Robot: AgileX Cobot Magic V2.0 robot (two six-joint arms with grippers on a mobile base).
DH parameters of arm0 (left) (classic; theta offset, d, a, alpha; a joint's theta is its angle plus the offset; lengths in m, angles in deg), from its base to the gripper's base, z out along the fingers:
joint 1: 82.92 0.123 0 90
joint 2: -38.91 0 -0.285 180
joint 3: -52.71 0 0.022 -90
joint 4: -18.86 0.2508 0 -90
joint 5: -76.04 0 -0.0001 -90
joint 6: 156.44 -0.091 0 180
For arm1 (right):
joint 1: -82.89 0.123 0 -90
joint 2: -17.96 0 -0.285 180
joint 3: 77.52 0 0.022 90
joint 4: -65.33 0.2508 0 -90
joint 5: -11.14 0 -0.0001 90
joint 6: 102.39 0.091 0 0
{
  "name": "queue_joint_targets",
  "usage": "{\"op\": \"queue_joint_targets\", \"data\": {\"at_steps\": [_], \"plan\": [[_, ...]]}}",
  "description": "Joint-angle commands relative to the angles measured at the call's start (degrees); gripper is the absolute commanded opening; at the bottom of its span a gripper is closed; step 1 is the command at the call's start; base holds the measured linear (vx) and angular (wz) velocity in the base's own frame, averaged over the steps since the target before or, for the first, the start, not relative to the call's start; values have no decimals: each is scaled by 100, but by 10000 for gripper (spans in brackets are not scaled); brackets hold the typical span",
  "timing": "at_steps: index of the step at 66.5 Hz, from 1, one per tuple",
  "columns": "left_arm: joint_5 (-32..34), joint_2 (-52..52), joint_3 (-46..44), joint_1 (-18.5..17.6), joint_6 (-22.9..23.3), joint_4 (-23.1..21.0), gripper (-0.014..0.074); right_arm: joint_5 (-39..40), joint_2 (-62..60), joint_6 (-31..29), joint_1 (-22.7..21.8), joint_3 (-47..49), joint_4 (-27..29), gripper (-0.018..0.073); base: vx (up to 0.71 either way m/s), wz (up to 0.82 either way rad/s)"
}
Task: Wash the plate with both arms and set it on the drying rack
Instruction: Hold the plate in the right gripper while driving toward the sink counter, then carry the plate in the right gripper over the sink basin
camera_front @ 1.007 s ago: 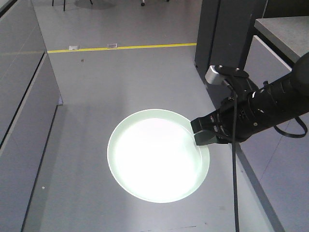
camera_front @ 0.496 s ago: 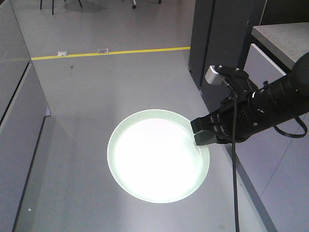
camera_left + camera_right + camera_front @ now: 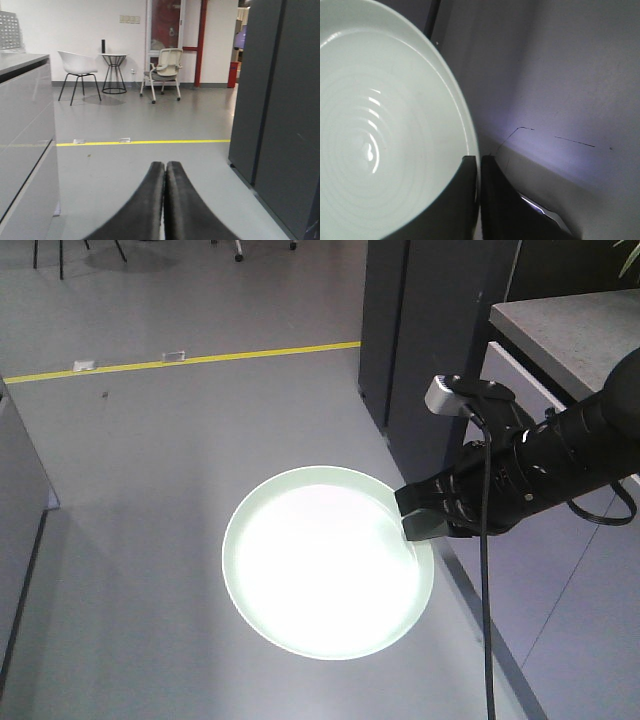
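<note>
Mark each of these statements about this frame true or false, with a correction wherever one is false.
1. The right gripper clamps the plate at its rim. True.
2. The left gripper also holds the plate. False: its fingers are shut on each other with nothing between them, pointing out over open floor.
3. The plate stands in the drying rack. False: no rack is in view; the plate is held over the grey floor.
4. A yellow line crosses the floor beyond the plate. True.
</note>
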Motion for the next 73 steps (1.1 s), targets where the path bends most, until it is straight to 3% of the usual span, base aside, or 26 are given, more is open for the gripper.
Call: {"op": "queue_joint_targets", "data": {"at_steps": [1, 73], "plan": [[398, 80, -149, -42, 51, -43, -6, 140, -210, -40, -15, 131, 225, -1, 18, -22], [398, 80, -149, -42, 51, -43, -6, 140, -210, -40, -15, 131, 225, -1, 13, -33]]}}
